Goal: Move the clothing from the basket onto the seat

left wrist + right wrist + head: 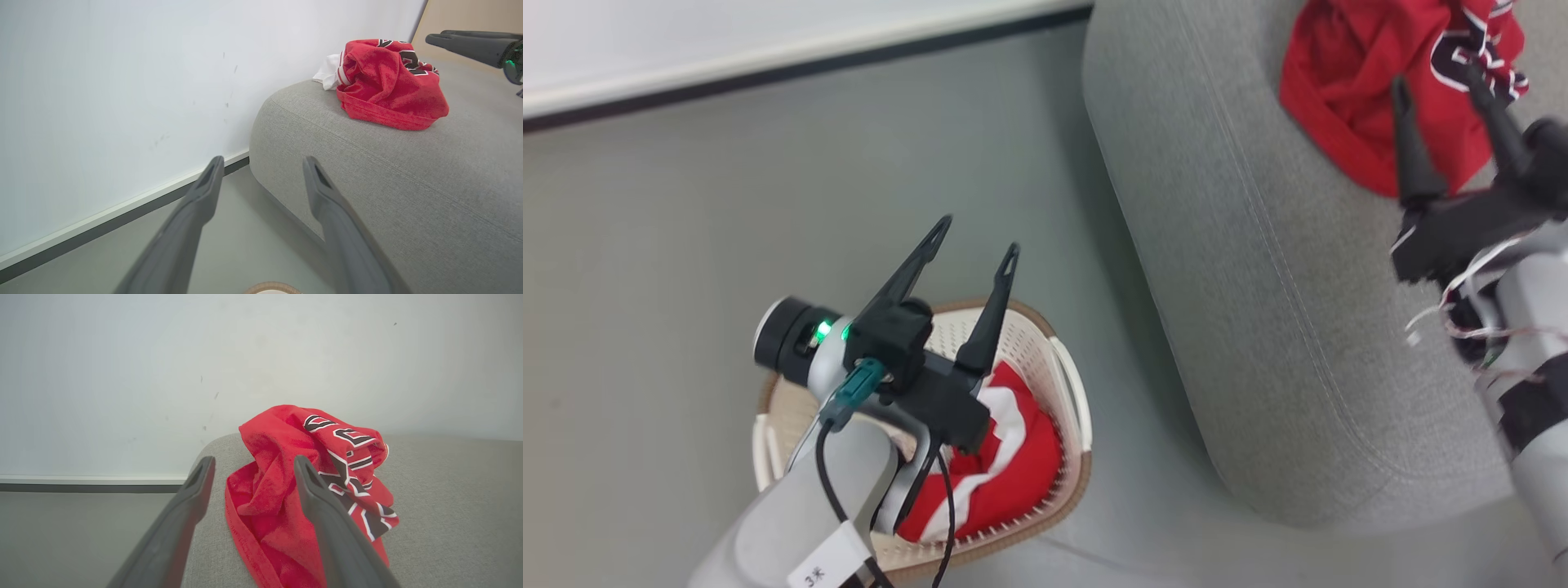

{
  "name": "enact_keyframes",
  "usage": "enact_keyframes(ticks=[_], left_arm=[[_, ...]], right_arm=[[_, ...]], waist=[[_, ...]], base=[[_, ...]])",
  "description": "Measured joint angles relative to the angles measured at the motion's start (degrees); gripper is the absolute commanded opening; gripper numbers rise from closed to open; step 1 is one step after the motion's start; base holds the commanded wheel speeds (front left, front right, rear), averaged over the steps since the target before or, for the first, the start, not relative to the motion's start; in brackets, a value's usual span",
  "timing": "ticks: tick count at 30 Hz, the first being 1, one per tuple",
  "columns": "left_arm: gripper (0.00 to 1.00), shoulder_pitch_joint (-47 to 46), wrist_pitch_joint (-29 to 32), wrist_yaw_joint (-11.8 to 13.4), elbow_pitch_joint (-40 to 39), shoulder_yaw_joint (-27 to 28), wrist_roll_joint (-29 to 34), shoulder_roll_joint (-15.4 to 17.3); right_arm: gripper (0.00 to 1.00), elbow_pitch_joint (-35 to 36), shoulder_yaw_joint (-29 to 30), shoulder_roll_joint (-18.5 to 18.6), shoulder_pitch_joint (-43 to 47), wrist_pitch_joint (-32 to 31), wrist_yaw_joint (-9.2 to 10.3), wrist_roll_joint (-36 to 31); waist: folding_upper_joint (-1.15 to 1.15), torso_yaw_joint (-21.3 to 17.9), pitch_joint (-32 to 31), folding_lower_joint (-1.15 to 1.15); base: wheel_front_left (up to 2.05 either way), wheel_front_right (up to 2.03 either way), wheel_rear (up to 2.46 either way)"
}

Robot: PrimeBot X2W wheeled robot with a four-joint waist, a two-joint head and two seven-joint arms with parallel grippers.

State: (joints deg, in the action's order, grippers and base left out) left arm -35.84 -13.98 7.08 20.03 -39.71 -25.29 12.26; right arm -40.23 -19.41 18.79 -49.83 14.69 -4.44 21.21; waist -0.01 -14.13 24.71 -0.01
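A red jersey [1380,90] with black lettering lies bunched on the grey seat [1258,286] near its far end; it is the same jersey [388,85] in the left wrist view and jersey [294,490] in the right wrist view. My right gripper [1437,77] hovers open just in front of it, holding nothing. A red-and-white piece of clothing [1005,465] lies in the cream basket [1066,376] on the floor. Above the basket my left gripper [976,237] stands open and empty, partly hiding the basket's inside.
Grey floor [727,212] surrounds the basket, which stands to the left of the seat's rounded edge. A white wall with a dark skirting strip [792,65] runs behind. The right gripper [470,43] shows at the upper right of the left wrist view.
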Motion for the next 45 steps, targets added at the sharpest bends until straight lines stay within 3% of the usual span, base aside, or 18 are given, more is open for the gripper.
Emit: enact_keyframes(ticks=[9, 21, 31, 45], left_arm=[[1.0, 7.54, -0.32, 0.03, 3.11, 6.57, -3.28, -0.19], [1.0, 21.3, -0.32, 0.04, 4.31, 17.7, -3.78, -0.62], [1.0, 28.26, -0.33, 0.04, -0.37, 23.08, -1.42, -1.45], [1.0, 32.64, -0.33, 0.04, -5.17, 26.64, 1.87, -2.35]], right_arm=[[1.0, 4.52, -0.52, -3.94, 10.66, 0.0, 1.53, -0.05], [1.0, 12.7, -1.35, -8.58, 28.25, 0.0, 6.71, -1.16], [1.0, 22.07, -1.63, -9.16, 38.15, -0.01, 9.02, -3.47], [1.0, 30.41, 1.49, -8.82, 46.08, 0.0, 10.58, -4.74]], waist=[[0.0, 3.84, -7.34, 0.0], [0.0, 8.55, -17.6, 0.0], [0.0, 11.33, -24.05, 0.0], [0.01, 12.28, -26.38, 0.02]], base=[[0.0, 0.0, 0.0], [0.0, 0.0, 0.0], [0.0, 0.0, 0.0], [0.0, 0.0, 0.0]])
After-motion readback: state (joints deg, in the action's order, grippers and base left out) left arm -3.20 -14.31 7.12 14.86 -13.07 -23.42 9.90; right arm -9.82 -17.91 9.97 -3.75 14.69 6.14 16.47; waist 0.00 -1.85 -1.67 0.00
